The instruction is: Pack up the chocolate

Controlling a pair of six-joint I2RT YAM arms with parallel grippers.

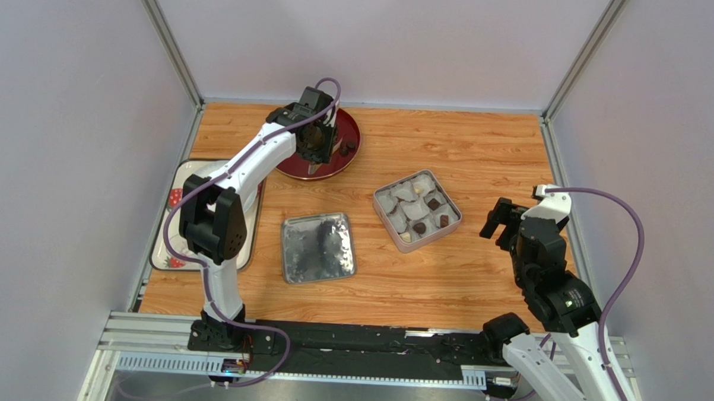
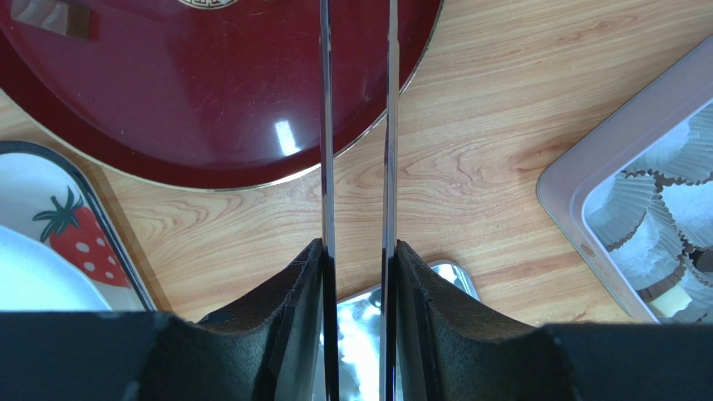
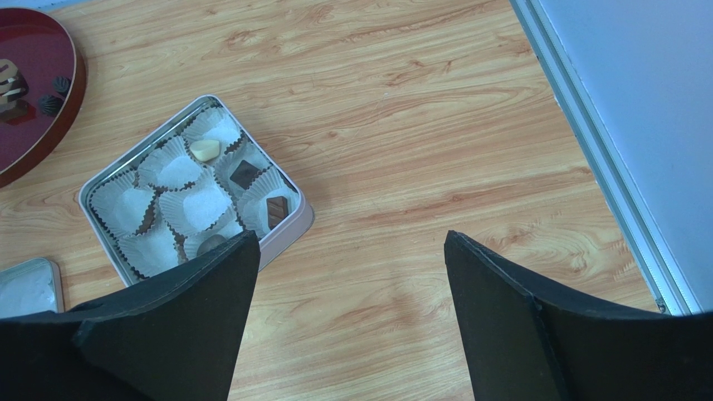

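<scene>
L jaws over red plate [image 1: 357, 134], chocolate [image 1: 434, 203] in tin [image 1: 389, 227]

Left arm extended, left end effector [image 2: 357, 83] narrowly parted, right arm folded, right end effector [image 3: 351, 242] spread wide

On the table [image 1: 478, 151], the tin [image 1: 388, 226] lies right of the lid [image 1: 318, 246], with chocolate [image 1: 433, 203] in some cups [image 1: 405, 193]. The plate [image 1: 352, 134] sits behind the lid, and the tray [image 1: 192, 165] lies far left.

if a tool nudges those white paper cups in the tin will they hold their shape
Probably not: the paper cups look thin and pleated, so they would likely crumple. They seem light and sit crowded and skewed in the tin, so a nudge may shift neighbours too.
</scene>
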